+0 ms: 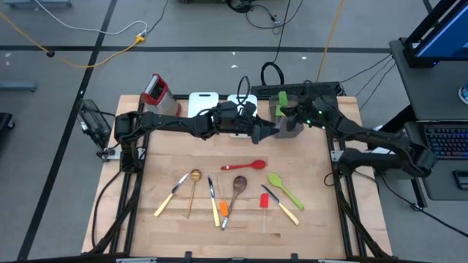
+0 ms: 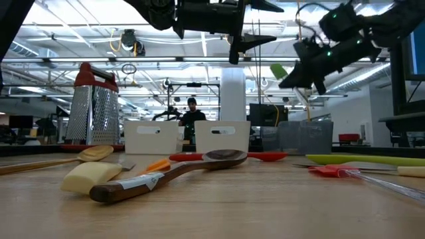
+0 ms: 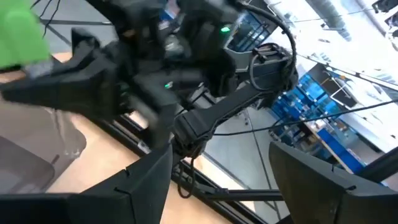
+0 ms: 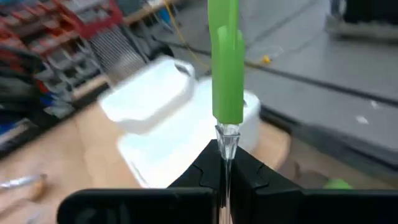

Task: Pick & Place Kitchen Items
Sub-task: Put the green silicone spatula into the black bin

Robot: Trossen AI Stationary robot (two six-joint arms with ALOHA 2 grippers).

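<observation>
My right gripper is shut on a green spatula with a clear handle. It holds it in the air at the table's far side, above the grey bin. My left gripper hangs open just left of that bin with nothing between its fingers. Its fingers point level toward the right arm. On the near half of the wooden table lie a red spoon, a gold spoon, a wooden spoon, a second green spatula, a red spatula and cream-handled knives. My right gripper pinches the spatula's clear handle between its two fingers, just below the green head. The handle runs back along the fingers and the head sticks out past their tips. The spatula is lifted clear of table and bin, its head tilted upward.
A red-topped metal grater stands at the far left corner. Two white trays sit beside it behind the left arm. An orange-headed spatula lies among the utensils. The two arms are close together over the far middle.
</observation>
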